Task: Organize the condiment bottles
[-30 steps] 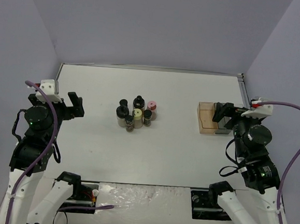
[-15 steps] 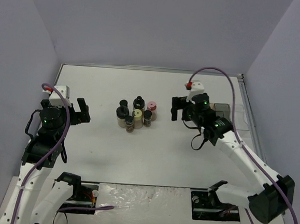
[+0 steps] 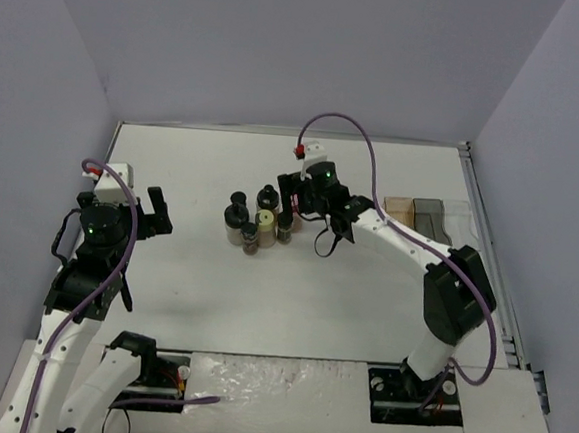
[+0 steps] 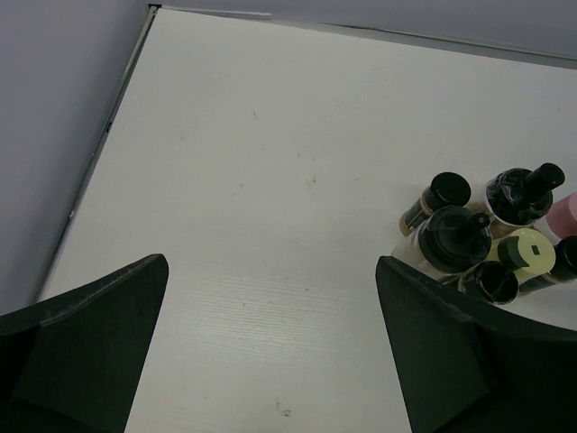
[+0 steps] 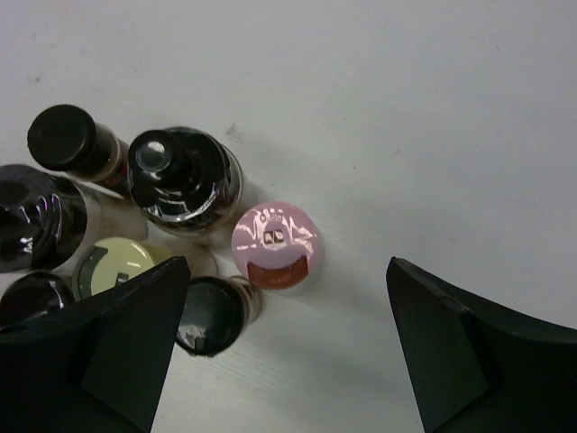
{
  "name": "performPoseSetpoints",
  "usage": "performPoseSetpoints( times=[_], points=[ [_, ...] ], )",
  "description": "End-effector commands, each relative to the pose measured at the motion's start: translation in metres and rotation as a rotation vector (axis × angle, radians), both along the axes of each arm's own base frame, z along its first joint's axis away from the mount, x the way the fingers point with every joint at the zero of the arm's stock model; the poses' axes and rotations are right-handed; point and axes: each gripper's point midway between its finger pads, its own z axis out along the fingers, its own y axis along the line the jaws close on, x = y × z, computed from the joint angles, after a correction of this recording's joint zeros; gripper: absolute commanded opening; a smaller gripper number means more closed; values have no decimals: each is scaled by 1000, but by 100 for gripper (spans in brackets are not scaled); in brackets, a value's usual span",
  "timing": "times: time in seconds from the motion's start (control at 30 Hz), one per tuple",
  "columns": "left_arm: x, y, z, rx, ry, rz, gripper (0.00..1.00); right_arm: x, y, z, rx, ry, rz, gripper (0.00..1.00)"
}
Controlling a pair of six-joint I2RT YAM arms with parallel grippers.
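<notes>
target: pink-capped bottle [image 5: 275, 242], at the 2 o'clock corner of the condiment bottles [image 3: 257, 221], which are bunched mid-table.
axis: upright. The cap faces straight into the right wrist camera, so the long axis runs along your descent line.
bearing from jaws: roughly centred in the gap of the right gripper [image 3: 291, 191], directly below it. The closing line runs 9 to 3 o'clock in the wrist view.
right jaws: spread wide, nothing held.
neighbours: yellow-capped bottle [image 5: 113, 266] at 9 o'clock of the target, tall black-capped bottle [image 5: 180, 176] at 11, small black-capped bottle [image 5: 212, 316] at 7. All are just beside it, and I can't tell if they touch. From 12 through 5 o'clock there is only table [image 5: 433, 135].
risk: my read is that your 9 o'clock finger comes down over the yellow and small black caps. Bias toward 3 o'clock or rotate the wrist before you drop.
nearer arm: right. The left gripper [image 3: 159, 211] sits well apart at 9 o'clock of the cluster, jaws released and empty.
right arm pose: stretched long from its base toward 10 o'clock, wrist pitched down over the cluster.
tray [image 3: 425, 212]: at 3 o'clock of the cluster, near the right table edge.
</notes>
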Motion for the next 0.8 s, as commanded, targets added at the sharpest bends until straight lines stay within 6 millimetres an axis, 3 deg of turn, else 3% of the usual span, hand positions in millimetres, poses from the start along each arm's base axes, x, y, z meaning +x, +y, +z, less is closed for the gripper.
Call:
performPoseSetpoints(
  times=[0.0, 0.23, 0.57, 0.77],
  points=[
    [9, 4, 18, -5, -60, 35, 97, 30, 27, 35, 61, -121, 33, 86],
    [9, 4, 17, -4, -61, 33, 97, 40, 36, 9, 27, -82, 45, 79],
    [10, 2, 17, -2, -61, 27, 97, 36, 31, -19, -7, -27, 67, 73],
    [10, 2, 16, 0, -58, 25, 97, 39, 20, -23, -12, -14, 51, 57]
  ],
)
